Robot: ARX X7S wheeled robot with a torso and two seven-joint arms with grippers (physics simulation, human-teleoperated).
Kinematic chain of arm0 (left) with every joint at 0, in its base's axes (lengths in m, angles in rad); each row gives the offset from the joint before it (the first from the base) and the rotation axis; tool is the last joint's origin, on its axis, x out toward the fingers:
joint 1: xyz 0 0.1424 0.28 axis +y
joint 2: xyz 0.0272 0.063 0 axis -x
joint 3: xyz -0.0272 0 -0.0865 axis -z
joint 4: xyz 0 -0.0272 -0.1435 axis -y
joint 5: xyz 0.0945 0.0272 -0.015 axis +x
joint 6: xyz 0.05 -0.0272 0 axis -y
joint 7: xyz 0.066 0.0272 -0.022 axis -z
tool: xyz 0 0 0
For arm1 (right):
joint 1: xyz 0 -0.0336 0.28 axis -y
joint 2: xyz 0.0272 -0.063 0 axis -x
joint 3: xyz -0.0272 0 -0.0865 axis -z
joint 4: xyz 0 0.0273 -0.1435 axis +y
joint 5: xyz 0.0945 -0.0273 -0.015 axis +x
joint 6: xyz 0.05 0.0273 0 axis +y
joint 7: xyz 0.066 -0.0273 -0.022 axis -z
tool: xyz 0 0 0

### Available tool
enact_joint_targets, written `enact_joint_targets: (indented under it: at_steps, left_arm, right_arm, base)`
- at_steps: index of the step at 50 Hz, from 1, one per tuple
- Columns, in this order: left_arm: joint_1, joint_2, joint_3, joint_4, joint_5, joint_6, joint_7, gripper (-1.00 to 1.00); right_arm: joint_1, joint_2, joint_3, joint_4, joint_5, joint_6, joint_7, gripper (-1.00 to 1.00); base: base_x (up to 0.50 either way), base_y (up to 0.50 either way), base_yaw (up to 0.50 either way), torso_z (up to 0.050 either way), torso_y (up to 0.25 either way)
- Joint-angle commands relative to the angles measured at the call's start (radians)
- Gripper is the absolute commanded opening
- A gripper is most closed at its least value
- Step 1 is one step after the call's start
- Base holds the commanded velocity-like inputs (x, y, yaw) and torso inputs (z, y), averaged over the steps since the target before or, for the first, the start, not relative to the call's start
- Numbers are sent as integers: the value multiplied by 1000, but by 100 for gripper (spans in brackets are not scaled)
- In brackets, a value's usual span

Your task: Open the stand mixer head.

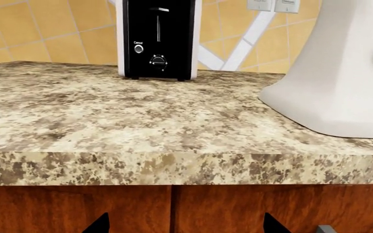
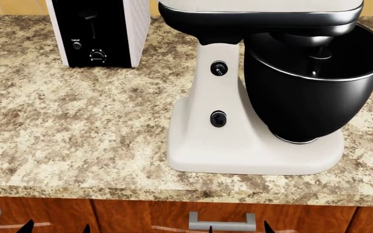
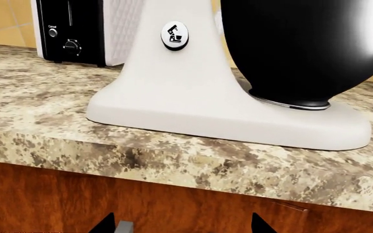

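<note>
overhead, stand mixer head covers black bowl holding beater.

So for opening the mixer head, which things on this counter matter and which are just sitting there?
Part of the job:
- stand mixer head, down over the bowl
- left gripper and right gripper, both open, low in front of the cabinet

Just sitting there:
- black mixing bowl
- toaster, at the back of the countertop
- drawer handle
</note>
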State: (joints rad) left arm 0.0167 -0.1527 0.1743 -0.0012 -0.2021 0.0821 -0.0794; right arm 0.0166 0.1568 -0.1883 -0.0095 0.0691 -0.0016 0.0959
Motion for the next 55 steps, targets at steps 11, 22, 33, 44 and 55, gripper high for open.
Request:
enact_joint_targets:
  at_steps: [11,22,33,44,55]
  left_arm:
    - [-13,-37,-34,214,-59,-243,-94,100]
    - [-184,-105,-144,666,-263,-686,-238,100]
    - [-224,-113,-140,678,-292,-733,-249,100]
    - [-216,-116,-150,682,-297,-714,-253,100]
    - [-208,-123,-139,673,-295,-703,-248,100]
  right_arm:
    - [28,27,-22,-126,-1,135,19,100]
    - [153,53,-12,-538,19,481,33,100]
    - [209,45,-10,-486,47,494,23,100]
    - [240,52,-3,-463,75,521,10,100]
    - [237,58,-22,-454,57,494,21,100]
  base:
    - [0,0,0,18,7]
    - [0,0,0,0,0]
    - [0,0,0,0,0]
    - [0,0,0,0,0]
    - [351,0,0,0,0]
